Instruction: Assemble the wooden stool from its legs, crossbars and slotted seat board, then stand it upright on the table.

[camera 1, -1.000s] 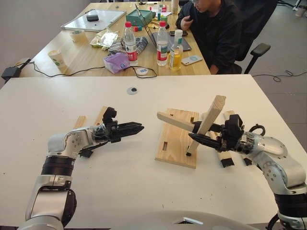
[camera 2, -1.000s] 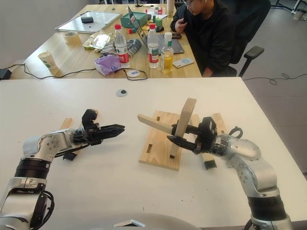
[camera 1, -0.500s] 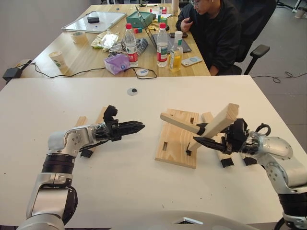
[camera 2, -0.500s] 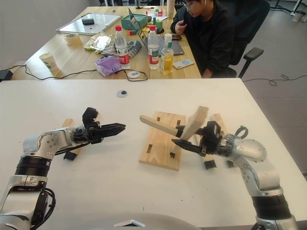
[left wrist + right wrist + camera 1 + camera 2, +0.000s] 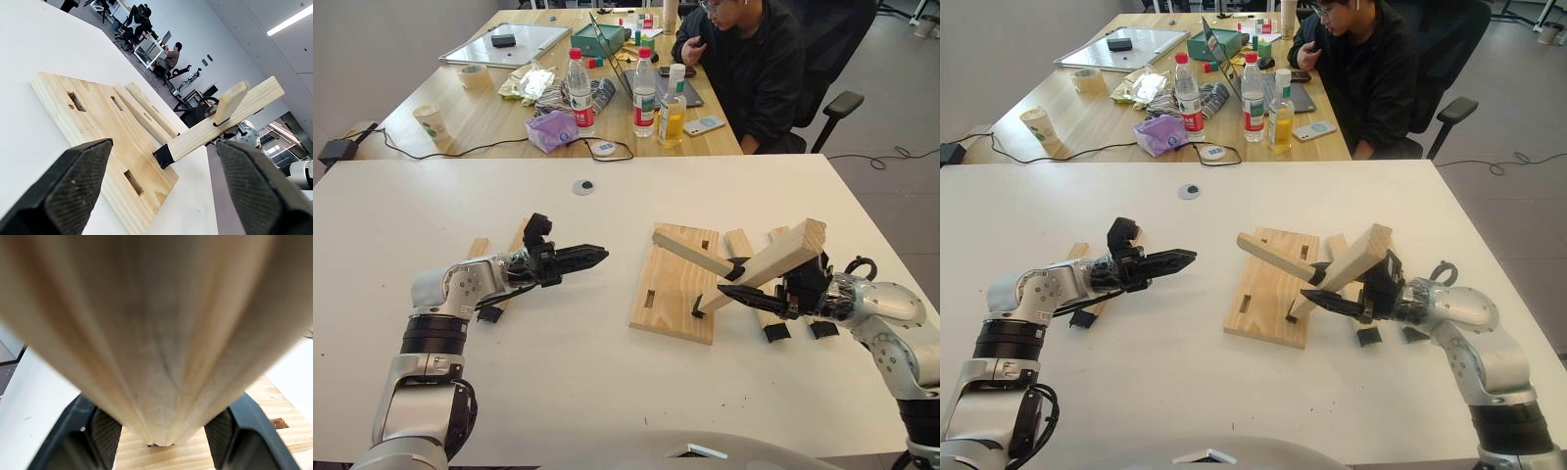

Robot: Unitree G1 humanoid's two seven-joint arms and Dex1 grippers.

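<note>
Head views: pale slotted seat board (image 5: pixel 674 284) flat on the white worktop (image 5: pixel 587 392), right of middle. Clamped in the right hand (image 5: pixel 736 292), a square leg (image 5: pixel 783 257), tilted low, black-capped foot down at the board's near edge beside a slot. Touching or just clear, cannot tell. One crossbar (image 5: pixel 690 251) jutting from that leg out over the board, apparently seated in it. Two spare legs (image 5: pixel 740 245) flat just beside the board's right edge. Empty left hand (image 5: pixel 597 255) low over the worktop, left of the board and aimed at it, with other wooden pieces (image 5: pixel 478 247) under that arm.

Probably light, rigid, dry timber, not slippery and not fragile. Joined leg and crossbar likely to lever and twist at the joint, so best gripped close to that junction, not out at an end. Board best taken by its long edges, clear of the slots.

Left wrist view: ribbed pads (image 5: pixel 73 191) spread wide, nothing between. Beyond them the board's rectangular slots and the capped foot beside one.

Right wrist view: wood grain of the leg very close, dark fingers (image 5: pixel 105 431) pressed against both its sides.

No writing visible on any wooden part. Behind, bottles (image 5: pixel 578 73) with labels too small to read.
</note>
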